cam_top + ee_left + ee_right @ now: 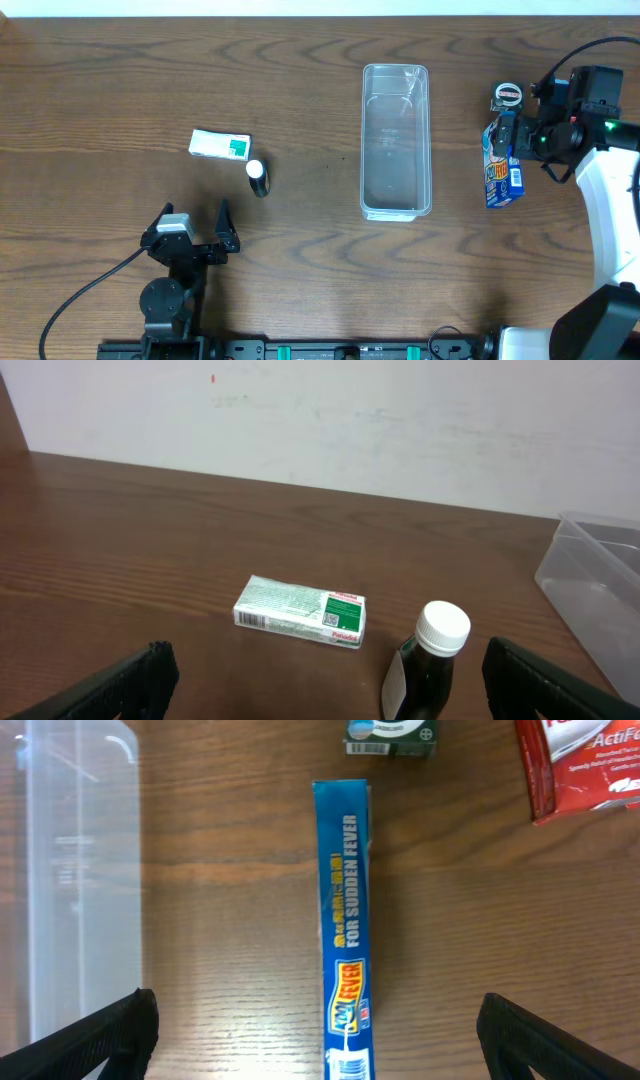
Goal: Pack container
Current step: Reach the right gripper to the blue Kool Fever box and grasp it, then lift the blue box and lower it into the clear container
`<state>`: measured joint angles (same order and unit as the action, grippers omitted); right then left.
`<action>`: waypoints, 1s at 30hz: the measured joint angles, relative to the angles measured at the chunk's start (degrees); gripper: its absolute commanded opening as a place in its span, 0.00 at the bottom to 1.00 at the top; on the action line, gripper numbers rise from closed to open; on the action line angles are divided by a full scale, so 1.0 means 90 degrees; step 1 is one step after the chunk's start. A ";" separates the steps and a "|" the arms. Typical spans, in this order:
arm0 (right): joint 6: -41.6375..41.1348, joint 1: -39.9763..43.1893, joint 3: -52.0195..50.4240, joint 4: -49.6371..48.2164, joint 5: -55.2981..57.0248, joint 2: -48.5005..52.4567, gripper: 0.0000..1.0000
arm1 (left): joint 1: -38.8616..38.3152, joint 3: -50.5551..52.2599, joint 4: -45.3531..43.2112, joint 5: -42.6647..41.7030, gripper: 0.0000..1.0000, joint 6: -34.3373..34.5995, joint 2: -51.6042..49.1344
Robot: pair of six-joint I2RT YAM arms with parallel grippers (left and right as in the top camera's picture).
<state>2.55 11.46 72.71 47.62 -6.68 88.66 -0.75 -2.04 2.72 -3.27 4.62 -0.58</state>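
Observation:
The container (pixel 395 140), a long clear plastic bin, lies empty at the table's middle. It also shows in the left wrist view (pixel 600 575) and the right wrist view (pixel 70 890). My right gripper (pixel 508 140) is open just above a blue fever-patch box (pixel 503 172). In the right wrist view that box (pixel 345 920) stands on its edge between the spread fingers (pixel 315 1030), untouched. My left gripper (pixel 195 218) is open and empty at the front left (pixel 330 685). Just beyond it are a white-and-green box (pixel 300 610) and a dark bottle with a white cap (pixel 430 660).
The white-and-green box (pixel 220 146) and the bottle (pixel 257 178) lie left of the container. A small dark green box sits beyond the blue box (pixel 390 738). A red packet (pixel 585 765) lies to its right. A white wall stands behind the table.

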 measured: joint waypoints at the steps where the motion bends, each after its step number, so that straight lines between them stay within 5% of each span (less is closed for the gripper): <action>1: 0.0000 0.0002 0.0000 -0.0012 0.0027 0.0032 0.99 | 0.0000 0.0000 -0.0002 0.0000 0.98 0.0000 0.0000; 12: -0.0002 0.0010 0.0024 -0.0160 0.0447 0.0984 0.99 | 0.0000 0.0000 0.0000 0.0000 0.98 0.0000 0.0000; 23: -0.0049 0.0010 0.0029 -0.0379 0.0527 0.1756 0.86 | 0.0000 0.0000 0.0000 0.0000 0.98 0.0000 0.0000; 30: -0.0056 0.0010 0.0034 -0.0457 0.0544 0.1904 0.57 | 0.0000 0.0000 0.0000 0.0000 0.98 0.0000 0.0000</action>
<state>2.04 11.55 73.01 43.51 -1.78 105.80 -0.75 -2.04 2.72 -3.27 4.62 -0.58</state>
